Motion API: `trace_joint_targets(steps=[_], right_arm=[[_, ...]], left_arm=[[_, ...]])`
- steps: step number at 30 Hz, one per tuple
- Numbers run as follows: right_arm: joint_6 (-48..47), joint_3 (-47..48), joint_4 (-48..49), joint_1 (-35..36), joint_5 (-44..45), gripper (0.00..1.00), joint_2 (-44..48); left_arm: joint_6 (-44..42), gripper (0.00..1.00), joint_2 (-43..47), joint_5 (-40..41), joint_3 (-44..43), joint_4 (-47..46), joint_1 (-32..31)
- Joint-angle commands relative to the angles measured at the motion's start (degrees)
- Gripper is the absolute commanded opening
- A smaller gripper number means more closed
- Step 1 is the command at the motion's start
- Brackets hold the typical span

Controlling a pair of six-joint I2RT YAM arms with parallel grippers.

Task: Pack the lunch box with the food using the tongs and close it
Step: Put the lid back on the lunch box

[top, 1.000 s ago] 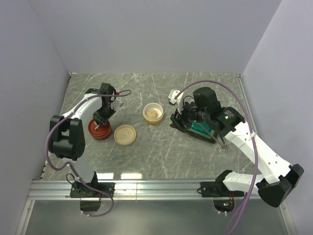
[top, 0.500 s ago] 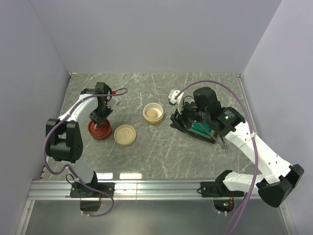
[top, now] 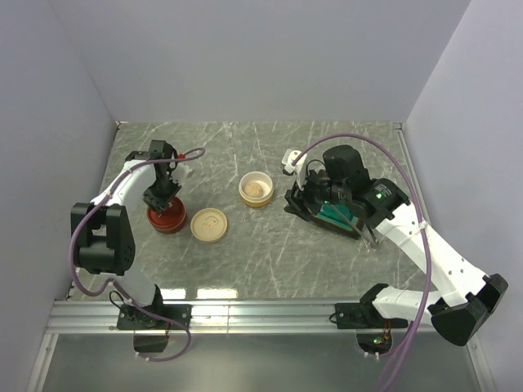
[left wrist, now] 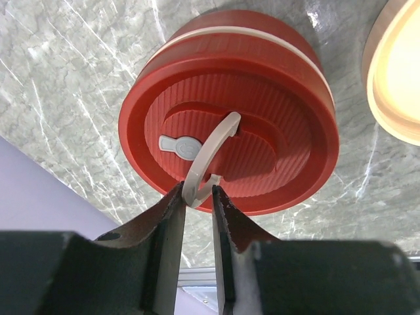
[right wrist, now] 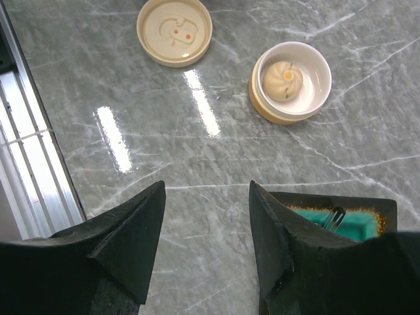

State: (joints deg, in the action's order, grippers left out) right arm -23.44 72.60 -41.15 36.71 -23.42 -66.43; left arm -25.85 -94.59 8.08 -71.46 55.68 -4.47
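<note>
A red round lunch box container (left wrist: 230, 111) stands with its ribbed lid on, at the left of the table (top: 166, 217). My left gripper (left wrist: 197, 195) is shut on the lid's white ring handle (left wrist: 211, 151), which stands raised between the fingers. An open tan container (right wrist: 292, 80) holds one pale piece of food (right wrist: 287, 80) with an orange dot. My right gripper (right wrist: 207, 197) hangs open over bare table beside a dark tray (right wrist: 367, 209). The tongs' slotted head shows in that tray, their metal arms reaching out past its edge.
A loose tan lid (top: 209, 224) lies upside down just right of the red container. The dark tray with its teal inside (top: 331, 214) sits under the right wrist. Grey walls enclose the table on the left, back and right; a metal rail (top: 261, 314) runs along the near edge.
My left gripper has shifted a little to the left while staying shut on the ring handle. The red container and the right arm have not moved.
</note>
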Motion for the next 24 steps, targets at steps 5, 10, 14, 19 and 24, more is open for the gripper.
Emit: trace_joint_targets(steps=[5,10,14,19,24], right_arm=[[0.06,-0.7,1.07,-0.41,-0.05,0.61,1.92],[-0.03,-0.79,1.15,-0.41,-0.05,0.61,1.83],[-0.2,-0.88,0.98,-0.41,-0.13,0.61,1.83],[-0.29,-1.23,0.98,-0.5,-0.05,0.61,2.27],[-0.29,-1.41,0.89,-0.5,-0.05,0.61,2.27]], left_arm=[[-1.14,0.23,2.04,-3.85,-0.78,-0.48,2.01],[-1.22,0.25,1.34,-4.91,-0.79,-0.22,2.27],[-1.14,0.29,0.98,-4.91,-0.87,-0.66,2.8],[-1.31,0.3,0.9,-5.09,-1.84,-0.31,3.24],[-1.57,0.31,0.9,-4.74,-3.51,0.3,3.59]])
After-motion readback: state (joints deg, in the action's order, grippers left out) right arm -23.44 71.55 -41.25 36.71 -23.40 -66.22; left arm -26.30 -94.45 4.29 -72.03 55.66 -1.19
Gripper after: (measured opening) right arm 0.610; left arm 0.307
